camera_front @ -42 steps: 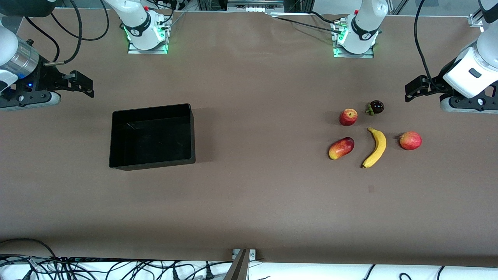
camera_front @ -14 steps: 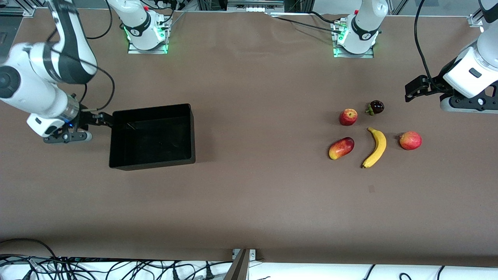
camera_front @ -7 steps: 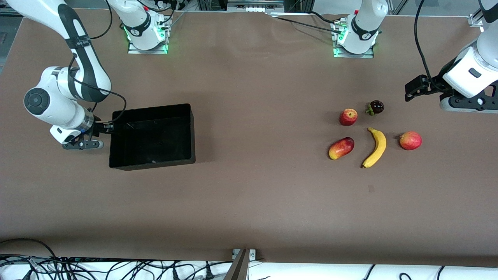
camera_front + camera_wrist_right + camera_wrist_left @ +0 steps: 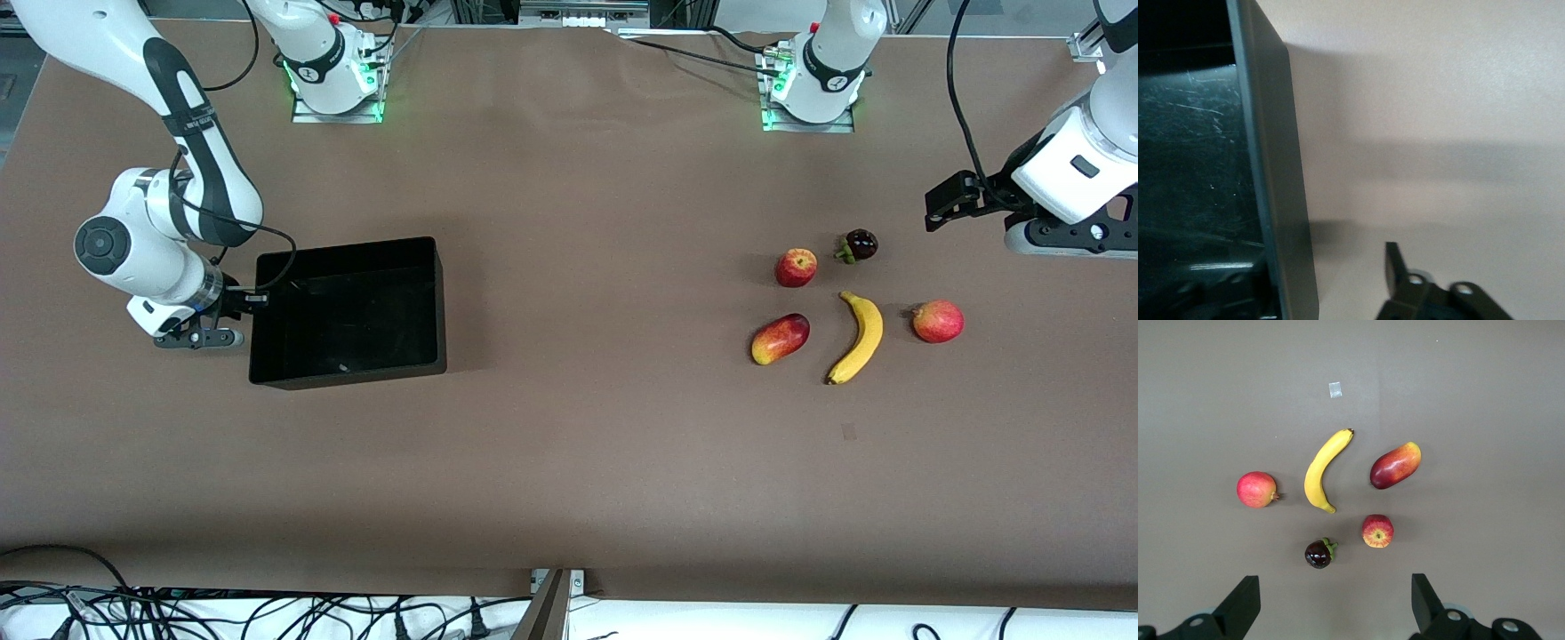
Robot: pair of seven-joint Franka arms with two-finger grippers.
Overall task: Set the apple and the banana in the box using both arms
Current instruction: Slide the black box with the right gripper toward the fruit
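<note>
The black box sits toward the right arm's end of the table. My right gripper is open and low at the box's end wall, one finger inside the box and one finger outside, with a gap to the wall. The apple and the banana lie among other fruit toward the left arm's end. They also show in the left wrist view: the apple and the banana. My left gripper is open and empty, up in the air beside the fruit group.
An oblong red-yellow fruit lies beside the banana. A reddish-pink round fruit lies on the banana's other flank. A dark purple fruit with a green stem lies beside the apple. A small tape mark is nearer the camera.
My right arm swung in from the table's end and came down to the box's end wall, then edged nearer the camera. The left arm and the fruit have not moved.
</note>
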